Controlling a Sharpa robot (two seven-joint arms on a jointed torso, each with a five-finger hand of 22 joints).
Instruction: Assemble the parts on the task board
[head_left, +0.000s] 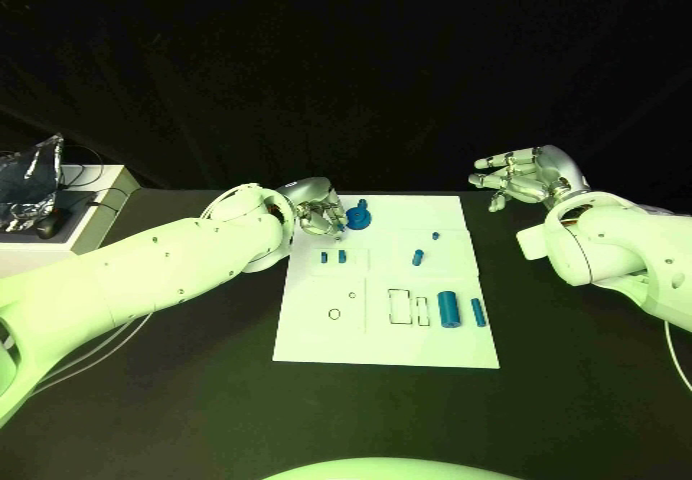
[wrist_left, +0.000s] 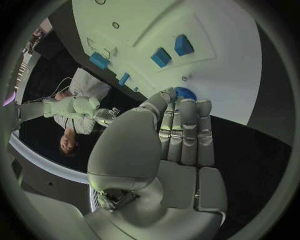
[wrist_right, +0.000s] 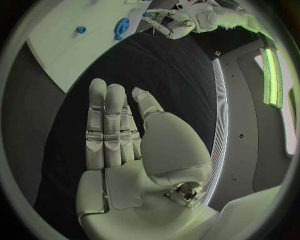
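The white task board (head_left: 387, 335) lies mid-table. At its far left corner stands a round blue part (head_left: 356, 215). My left hand (head_left: 315, 216) lies beside that part; its fingers (wrist_left: 185, 131) are curled, with their tips at the round blue part (wrist_left: 185, 93), and nothing is in its grasp. Whether they touch it I cannot tell. Two small blue blocks (head_left: 333, 257), a peg (head_left: 417, 257), a cylinder (head_left: 449, 308) and a slim bar (head_left: 477, 312) lie on the board. My right hand (head_left: 525, 178) hovers off the board's far right corner, its fingers (wrist_right: 107, 127) apart and empty.
Empty outlined slots (head_left: 407, 306) and small holes (head_left: 335, 314) mark the board's near half. A white box (head_left: 98, 205) with a silvery device (head_left: 35, 188) and cables stands at the table's far left. Black tabletop surrounds the board.
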